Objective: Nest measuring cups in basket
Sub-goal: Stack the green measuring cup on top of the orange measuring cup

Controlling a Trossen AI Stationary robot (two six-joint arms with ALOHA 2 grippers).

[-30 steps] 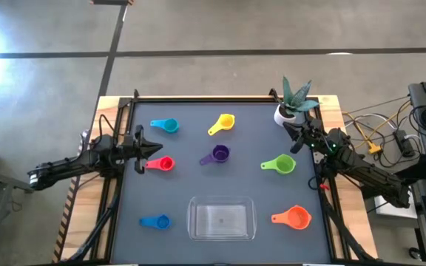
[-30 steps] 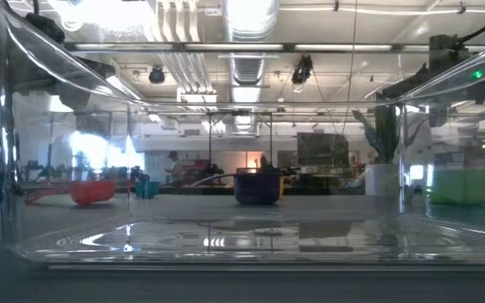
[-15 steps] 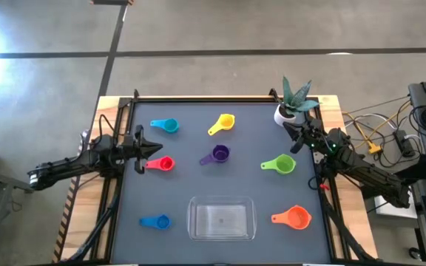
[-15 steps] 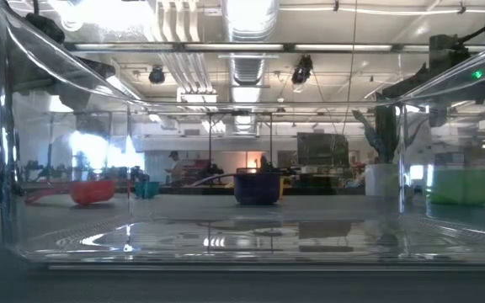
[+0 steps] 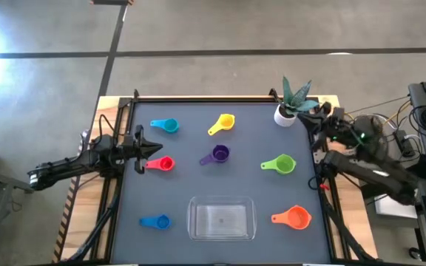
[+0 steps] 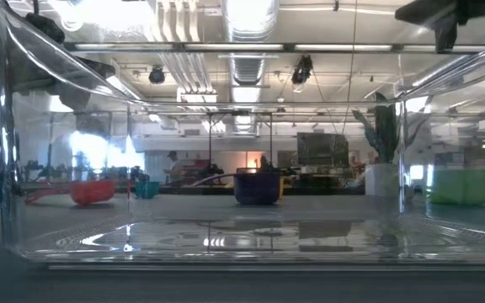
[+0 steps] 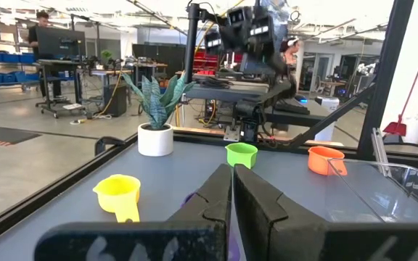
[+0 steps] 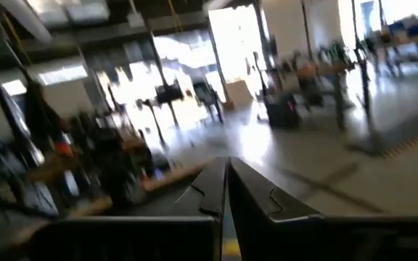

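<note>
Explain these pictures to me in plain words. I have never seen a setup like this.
Two dark robot arms work at a table. One camera looks straight down, one sits at table height behind the clear basket, and one rides on each wrist. The left gripper, shut, waits by the red cup. The right gripper, also shut, is lifted near the plant pot. Neither holds anything. Light blue, yellow, purple, green, orange and blue cups lie around the empty basket.
</note>
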